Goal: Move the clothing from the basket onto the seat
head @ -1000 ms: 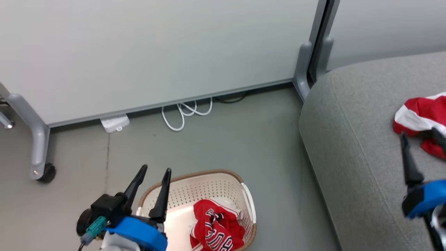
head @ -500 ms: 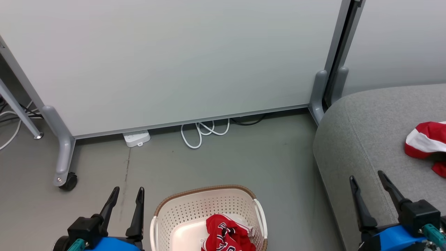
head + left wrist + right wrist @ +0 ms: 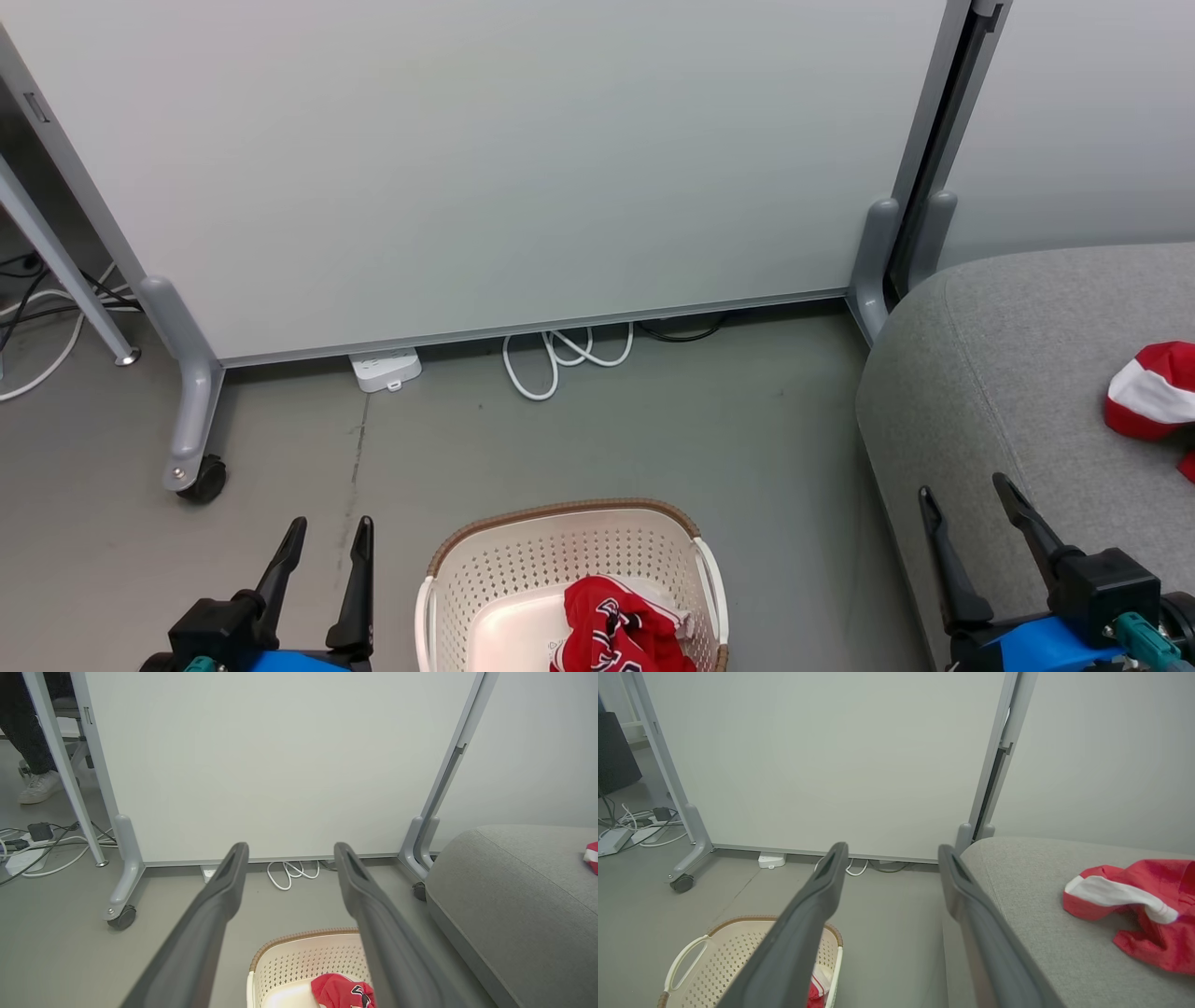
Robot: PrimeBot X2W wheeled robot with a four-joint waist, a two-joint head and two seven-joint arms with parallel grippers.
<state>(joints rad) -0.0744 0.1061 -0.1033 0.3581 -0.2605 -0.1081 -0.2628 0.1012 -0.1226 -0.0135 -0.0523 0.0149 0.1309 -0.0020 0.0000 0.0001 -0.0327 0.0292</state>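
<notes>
Right now both arms hang released and hold nothing. My left end effector (image 3: 332,523) hovers over the grey floor (image 3: 607,439), just left of the cream-white perforated plastic basket with a brown woven-look rim (image 3: 560,511). My right end effector (image 3: 962,485) sits above the front edge of the large grey fabric sofa (image 3: 1008,373). One crumpled red garment with black-and-white lettering (image 3: 621,630) lies inside the basket, toward its right side. The other red garment with a white stripe (image 3: 1153,401) lies on the sofa cushion, apart from my right fingers. A coiled white cable (image 3: 560,359) lies at the foot of the pale wheeled partition (image 3: 467,168).
</notes>
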